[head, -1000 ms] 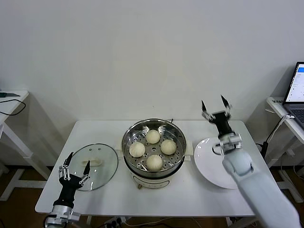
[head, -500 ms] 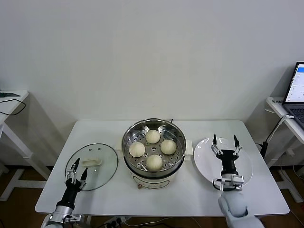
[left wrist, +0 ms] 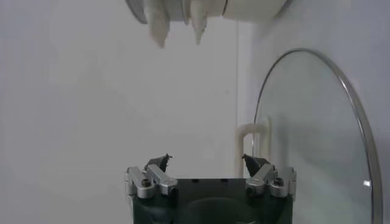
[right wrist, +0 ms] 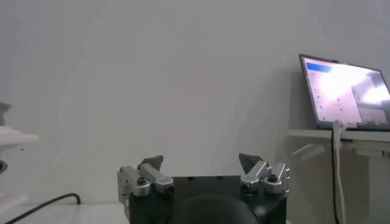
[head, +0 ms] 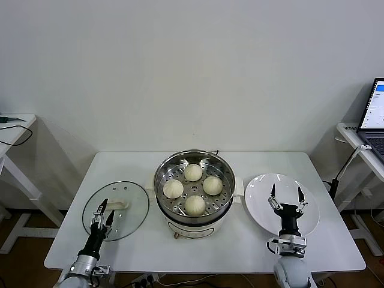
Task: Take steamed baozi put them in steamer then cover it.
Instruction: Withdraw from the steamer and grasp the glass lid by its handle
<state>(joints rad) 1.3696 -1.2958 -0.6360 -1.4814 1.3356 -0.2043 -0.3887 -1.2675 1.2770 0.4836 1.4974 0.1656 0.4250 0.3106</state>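
Observation:
Several cream-white baozi (head: 192, 172) lie on the perforated tray inside the shiny steamer (head: 223, 170) at the middle of the table. The glass cover (head: 129, 198) lies flat on the table left of the steamer, its cream handle (head: 118, 205) facing up. My left gripper (head: 103, 211) hovers open and empty over the cover's near edge. In the left wrist view the cover (left wrist: 311, 140) and its handle (left wrist: 247, 143) lie just ahead of the left gripper (left wrist: 208, 159). My right gripper (head: 286, 192) stands open and empty over the white plate, fingers pointing level forward. The right gripper (right wrist: 201, 160) faces a bare wall.
A bare white plate (head: 258, 192) sits right of the steamer. The white table (head: 132, 165) has free room at its back and front right. A side desk with an open laptop (head: 375, 114) stands at the far right, also visible as the laptop (right wrist: 344, 91). Another desk (head: 15, 129) is far left.
My right arm has dropped from high behind the plate to low over the plate's near side. My left gripper has shifted slightly right, over the cover's edge. Both stayed open.

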